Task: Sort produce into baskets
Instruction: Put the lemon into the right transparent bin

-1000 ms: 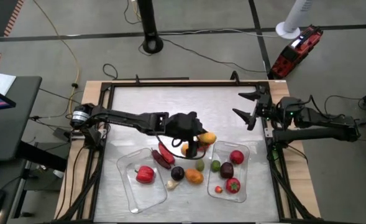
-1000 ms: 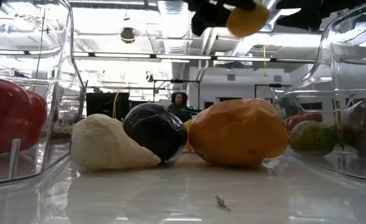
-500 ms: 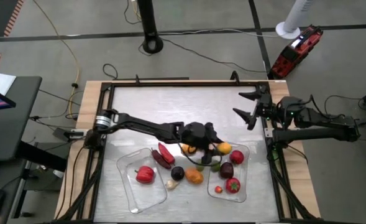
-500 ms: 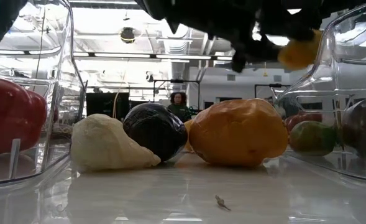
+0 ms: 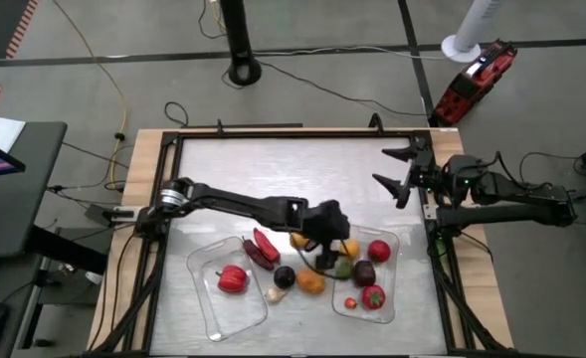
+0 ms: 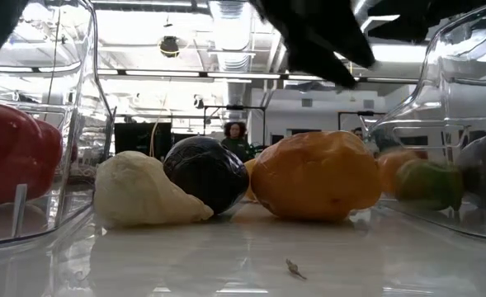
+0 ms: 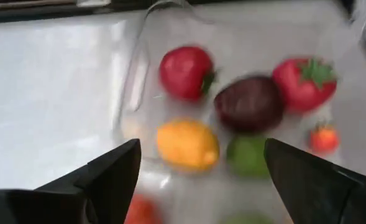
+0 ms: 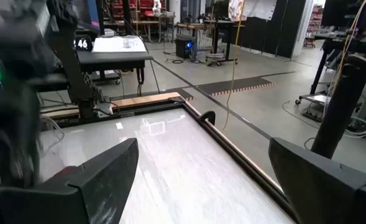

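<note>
My left gripper (image 5: 330, 249) hangs open over the far-left part of the right basket (image 5: 390, 303). A yellow-orange lemon (image 7: 187, 144) lies in that basket, below and between the open fingers, untouched. With it lie a red apple (image 7: 184, 72), a dark purple piece (image 7: 250, 103), a strawberry (image 7: 304, 74), a green lime (image 7: 248, 154) and a small red piece (image 7: 322, 138). The left basket (image 5: 205, 303) holds a red pepper (image 5: 231, 278). My right gripper (image 5: 397, 171) waits open at the table's far right.
Between the baskets a pale garlic piece (image 6: 143, 191), a dark purple piece (image 6: 205, 173) and a large orange piece (image 6: 317, 175) lie on the table. A red chili (image 5: 263, 249) lies just right of the left basket's far end. The table's far half is bare metal.
My left gripper has carried the yellow-orange lemon toward the table's right edge and down to the right basket, then let it go. The lemon, held clear of the table before, now lies in the basket beside the green lime.
</note>
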Controlling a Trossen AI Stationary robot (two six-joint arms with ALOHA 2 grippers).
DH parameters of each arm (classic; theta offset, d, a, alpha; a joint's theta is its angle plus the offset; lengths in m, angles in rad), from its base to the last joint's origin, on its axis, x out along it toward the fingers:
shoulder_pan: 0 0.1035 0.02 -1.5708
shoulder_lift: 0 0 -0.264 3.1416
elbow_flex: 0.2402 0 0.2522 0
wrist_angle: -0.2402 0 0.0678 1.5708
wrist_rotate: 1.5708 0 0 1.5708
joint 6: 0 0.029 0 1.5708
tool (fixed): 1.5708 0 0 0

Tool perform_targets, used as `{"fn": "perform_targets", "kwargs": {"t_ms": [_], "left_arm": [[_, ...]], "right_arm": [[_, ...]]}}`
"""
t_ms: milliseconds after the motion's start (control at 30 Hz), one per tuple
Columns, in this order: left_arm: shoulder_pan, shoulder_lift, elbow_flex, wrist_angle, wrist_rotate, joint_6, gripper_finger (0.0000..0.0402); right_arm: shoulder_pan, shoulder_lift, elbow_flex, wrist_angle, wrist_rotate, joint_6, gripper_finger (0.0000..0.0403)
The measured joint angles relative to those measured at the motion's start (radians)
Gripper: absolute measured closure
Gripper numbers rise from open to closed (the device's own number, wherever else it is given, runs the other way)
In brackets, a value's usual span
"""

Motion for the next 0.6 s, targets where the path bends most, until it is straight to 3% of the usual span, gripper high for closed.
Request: {"fn": "perform_targets", "kwargs": {"t_ms": [133, 200, 367, 600], "left_arm": [[-0.045, -0.097, -0.048, -0.144, -0.162, 0.018, 0.0089], [-0.057, -0.135, -0.113, -0.166, -0.195, -0.009, 0.0098], [-0.026, -0.202, -0.306, -0.074, -0.192, -0.108, 0.0116], [0.035, -0.204, -0.507, 0.122, -0.171, -0.208, 0.0118]], "right_arm": [[0.0, -0.001, 0.0, -0.014, 0.0, 0.004, 0.0017], [0.0, -0.001, 0.0, -0.012, 0.0, 0.012, 0.0017], [0.0, -0.001, 0.0, -0.001, 0.0, 0.021, 0.0017], [0.0, -0.001, 0.0, 0.016, 0.0, 0.021, 0.0017]]}}
